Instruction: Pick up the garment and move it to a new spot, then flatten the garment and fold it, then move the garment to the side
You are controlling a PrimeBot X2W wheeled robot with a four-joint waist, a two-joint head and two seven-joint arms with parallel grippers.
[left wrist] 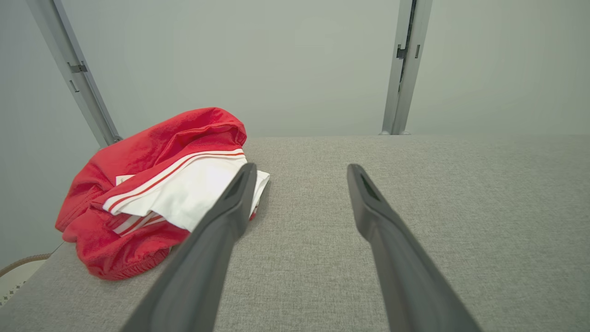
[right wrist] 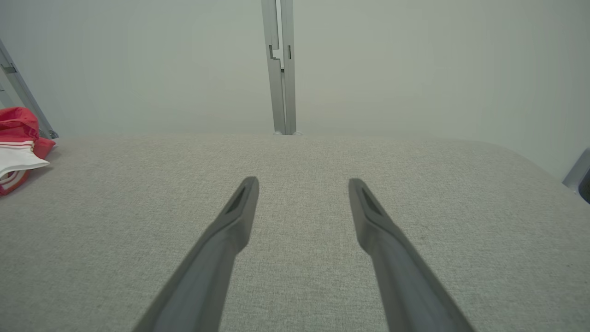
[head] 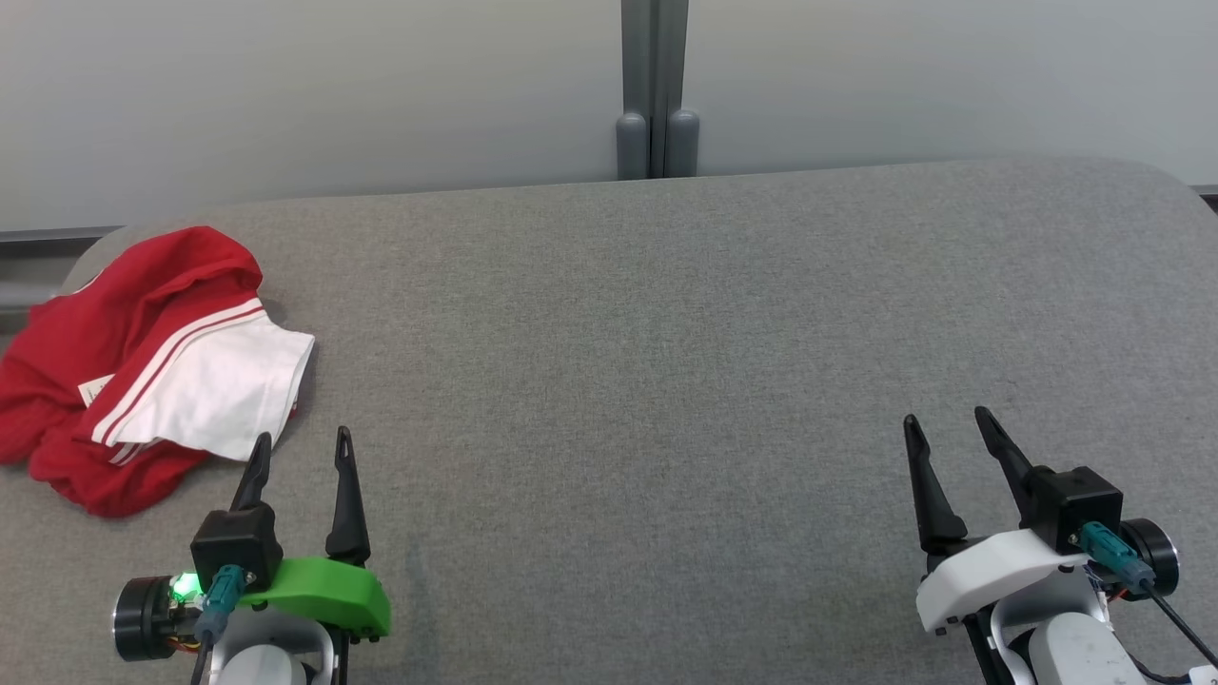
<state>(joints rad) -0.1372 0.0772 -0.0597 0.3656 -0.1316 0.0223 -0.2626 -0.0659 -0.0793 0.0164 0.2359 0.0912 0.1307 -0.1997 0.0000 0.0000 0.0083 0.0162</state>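
A crumpled red and white garment (head: 143,366) with red stripes on its white part lies at the far left of the grey table (head: 666,333). My left gripper (head: 303,440) stands open just below and to the right of the garment's white edge, nothing between its fingers. Through the left wrist view the garment (left wrist: 156,193) lies ahead and to the left of the left gripper (left wrist: 302,168). My right gripper (head: 942,417) is open over bare table at the lower right, far from the garment. At the left edge of the right wrist view a bit of garment (right wrist: 18,147) peeks in, with the right gripper (right wrist: 303,180) open.
A pale wall with a grey vertical post (head: 655,90) runs behind the table's far edge. The table's left edge (head: 57,285) lies right by the garment, and its far right corner (head: 1175,185) is rounded.
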